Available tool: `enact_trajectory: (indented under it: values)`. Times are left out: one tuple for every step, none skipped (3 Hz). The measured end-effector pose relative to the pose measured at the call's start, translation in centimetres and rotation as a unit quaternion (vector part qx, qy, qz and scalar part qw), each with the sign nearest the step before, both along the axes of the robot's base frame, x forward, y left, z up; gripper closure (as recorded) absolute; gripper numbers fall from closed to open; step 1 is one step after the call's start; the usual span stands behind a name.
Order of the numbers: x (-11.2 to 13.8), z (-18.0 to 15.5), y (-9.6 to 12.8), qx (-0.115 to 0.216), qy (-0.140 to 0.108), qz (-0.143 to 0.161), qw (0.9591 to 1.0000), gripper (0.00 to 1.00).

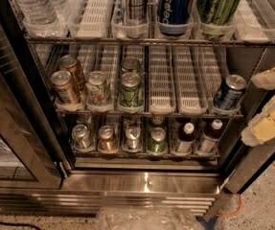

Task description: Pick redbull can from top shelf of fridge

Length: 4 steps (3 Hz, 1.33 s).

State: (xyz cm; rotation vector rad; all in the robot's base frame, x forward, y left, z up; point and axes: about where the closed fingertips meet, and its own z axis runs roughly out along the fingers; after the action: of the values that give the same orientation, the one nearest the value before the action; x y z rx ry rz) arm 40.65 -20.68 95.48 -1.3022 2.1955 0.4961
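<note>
Open drinks fridge (142,185), seen from above and in front: the robot's claw (250,108) hangs at the right edge of the view, outside the cabinet and beside its right door post, level with the middle rack; its two cream-coloured fingers (271,78) point left toward the shelves, one above the other, spread apart with nothing between them.

The redbull can (137,1) stands upright in a clear plastic lane on the top shelf (151,40), near the middle of the row and well apart from the claw; its top is cut off by the frame's upper edge; just to its right stands a blue Pepsi can (175,6), then a wide green can (218,4); water bottles (34,4) fill the far left lane.

On the middle rack, several cans (98,87) cluster at the left and a single blue can (229,92) leans at the far right, the nearest item to the claw; the bottom rack holds more cans and two dark bottles (186,137); the glass door (12,128) at left is shut; crumpled clear plastic (146,218) lies on the floor in front.
</note>
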Motion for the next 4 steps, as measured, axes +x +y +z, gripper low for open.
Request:
enact_trajectory:
  values:
    - [-0.6, 1.4, 0.9, 0.038, -0.004, -0.003, 0.9993, 0.0]
    - [-0.6, 1.4, 0.9, 0.039, -0.004, -0.003, 0.9992, 0.0]
    - [-0.8, 1.5, 1.6, 0.058, -0.011, -0.015, 0.9981, 0.0]
    - [-1.7, 2.0, 4.2, 0.106, -0.025, -0.04, 0.9933, 0.0]
